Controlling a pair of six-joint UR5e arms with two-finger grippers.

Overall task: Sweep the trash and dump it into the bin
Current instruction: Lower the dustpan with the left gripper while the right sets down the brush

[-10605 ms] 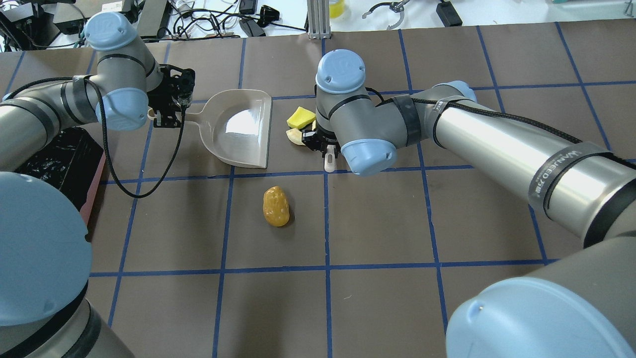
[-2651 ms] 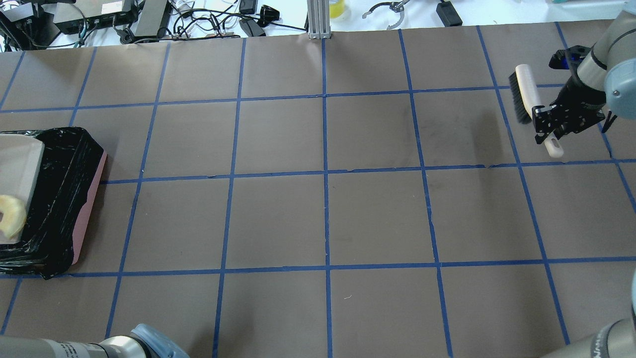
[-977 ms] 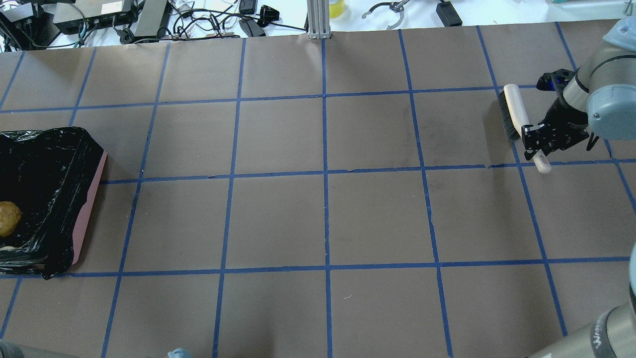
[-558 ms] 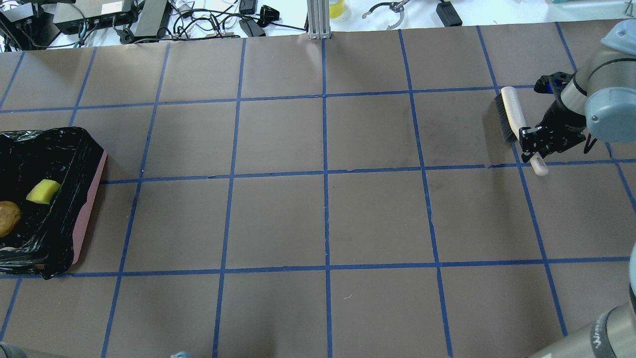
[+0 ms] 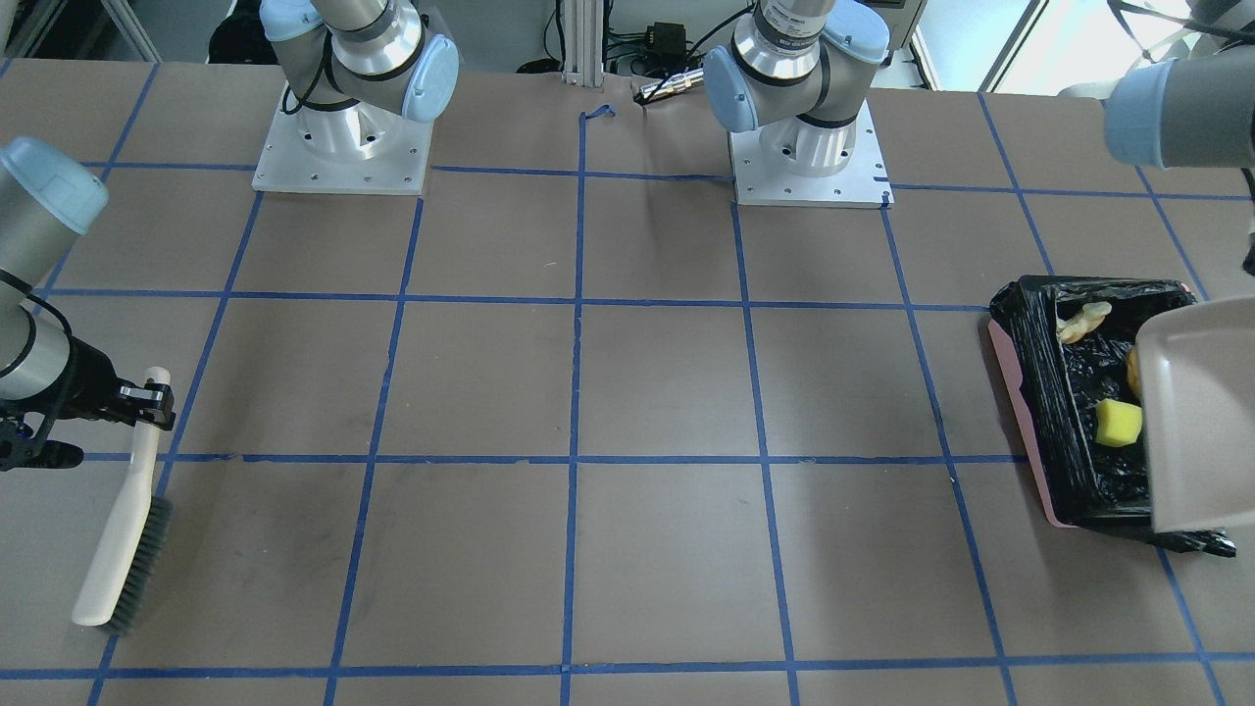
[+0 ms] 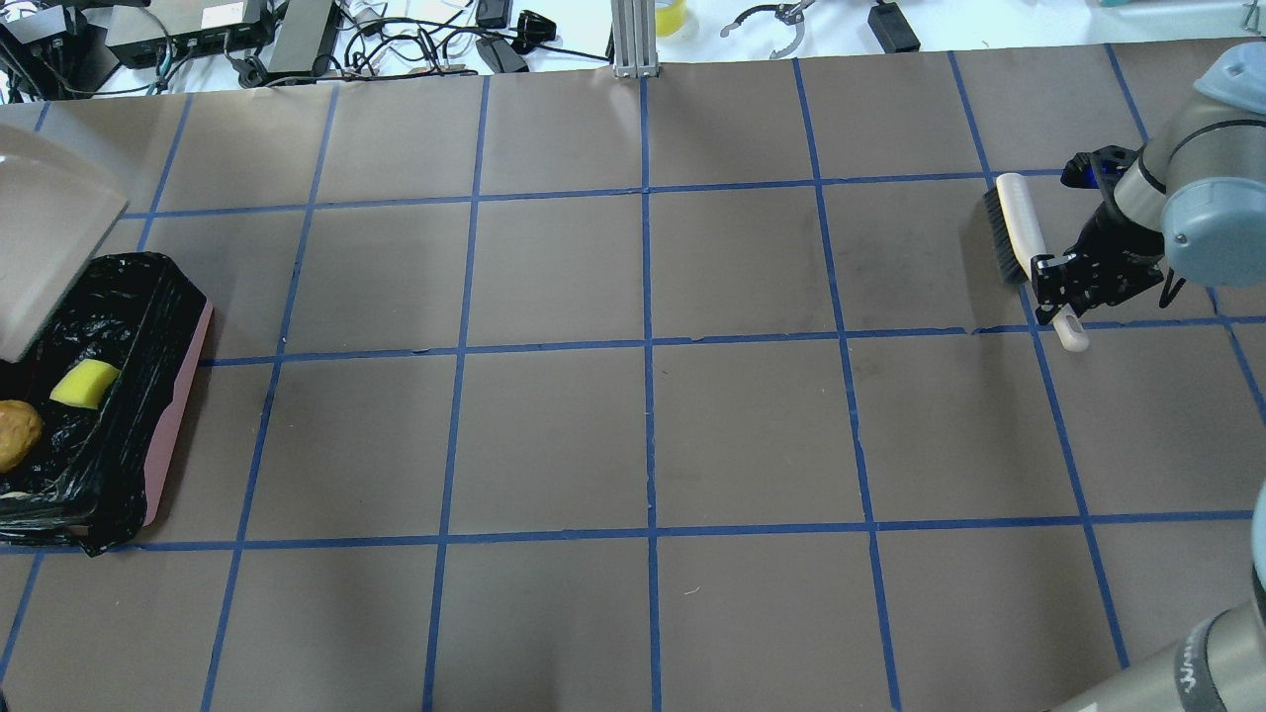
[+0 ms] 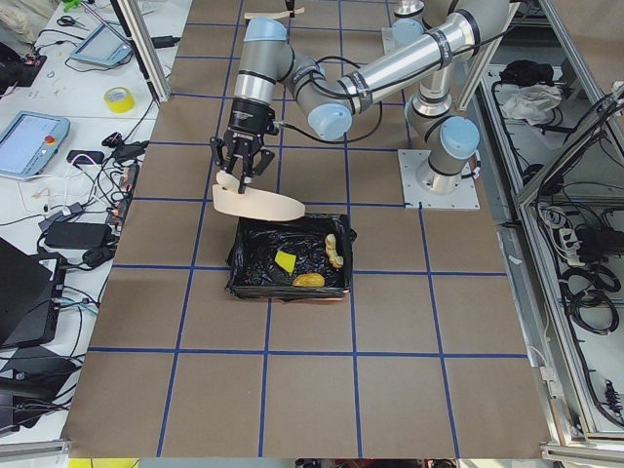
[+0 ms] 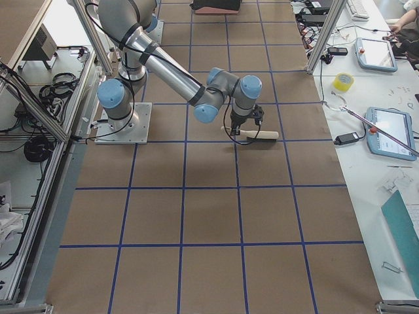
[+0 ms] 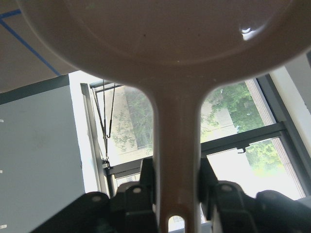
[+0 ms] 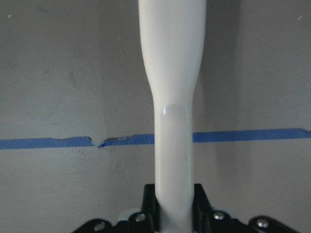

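Observation:
The bin [image 6: 168,425], pink-sided with a black bag, stands at the table's left end. In it lie the yellow-green wedge [image 6: 84,384], the golden-brown lump [image 6: 18,433] and the cream bread piece [image 5: 1081,321]. My left gripper [image 7: 239,171] is shut on the handle of the off-white dustpan [image 6: 45,237], which hangs tilted above the bin's far end. My right gripper [image 6: 1060,287] is shut on the handle of the brush [image 6: 1014,232], low over the table at the far right. The left wrist view shows the fingers [image 9: 146,182] clamped on the handle.
Cables and devices [image 6: 396,40] and an aluminium post [image 6: 633,40] lie beyond the table's far edge. The two arm bases [image 5: 343,147] [image 5: 809,157] stand on the robot's side. Blue tape lines mark a grid on the brown table.
The trash went from the table into the bin. In the last second the wedge appeared in the bin and the dustpan rose back into view above its far end. The brush barely moved.

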